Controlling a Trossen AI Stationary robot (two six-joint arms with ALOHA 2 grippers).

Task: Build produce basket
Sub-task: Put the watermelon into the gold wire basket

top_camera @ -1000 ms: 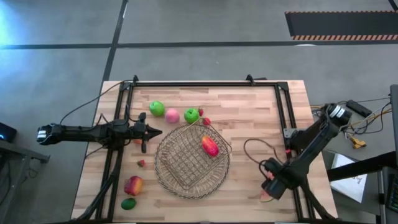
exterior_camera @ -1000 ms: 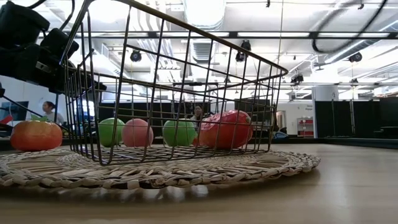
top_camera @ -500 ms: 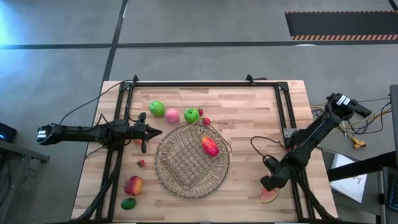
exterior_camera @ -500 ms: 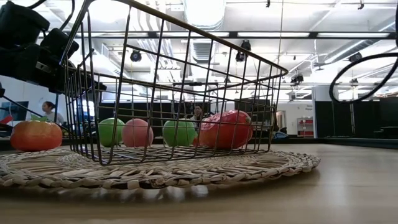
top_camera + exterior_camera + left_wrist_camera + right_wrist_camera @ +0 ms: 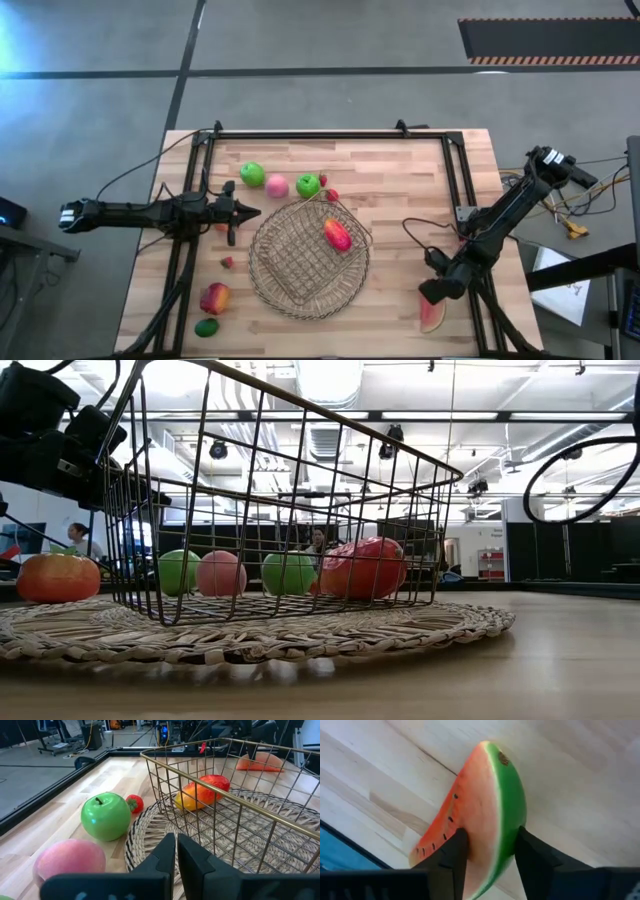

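The watermelon slice (image 5: 430, 315) lies near the table's near right corner. My right gripper (image 5: 437, 292) stands over it, shut on it. The wire basket (image 5: 308, 255) sits on a round woven mat (image 5: 352, 280) at mid table, and a red-yellow mango (image 5: 337, 235) lies inside it. Two green apples (image 5: 252, 174) (image 5: 308, 184), a pink peach (image 5: 277, 186) and a strawberry (image 5: 331, 195) lie just beyond the basket. A red-yellow apple (image 5: 214, 297) and a lime (image 5: 206, 327) lie near left. My left gripper (image 5: 250, 211) waits shut, left of the basket. My right gripper (image 5: 487, 850) pinches the watermelon slice between its two fingers. One finger (image 5: 452, 855) is on the red flesh face (image 5: 470, 830), the other (image 5: 532, 852) on the green rind (image 5: 512, 827), near one end of the slice. The fingers come from above, pointing down. The slice looks to rest on the wood.
A dark metal frame (image 5: 457, 180) runs along the table's far, left and right sides. A small strawberry (image 5: 227, 262) lies left of the mat. A cable loop (image 5: 420, 235) hangs from my right arm. Bare wood (image 5: 400, 190) lies between the basket and the right rail.
My right arm has swung its upper part toward the table's far right, and its gripper has shifted slightly toward the far edge. The watermelon slice, mostly covered by the gripper before, now shows on the gripper's near side. It has turned, its rind now facing right.
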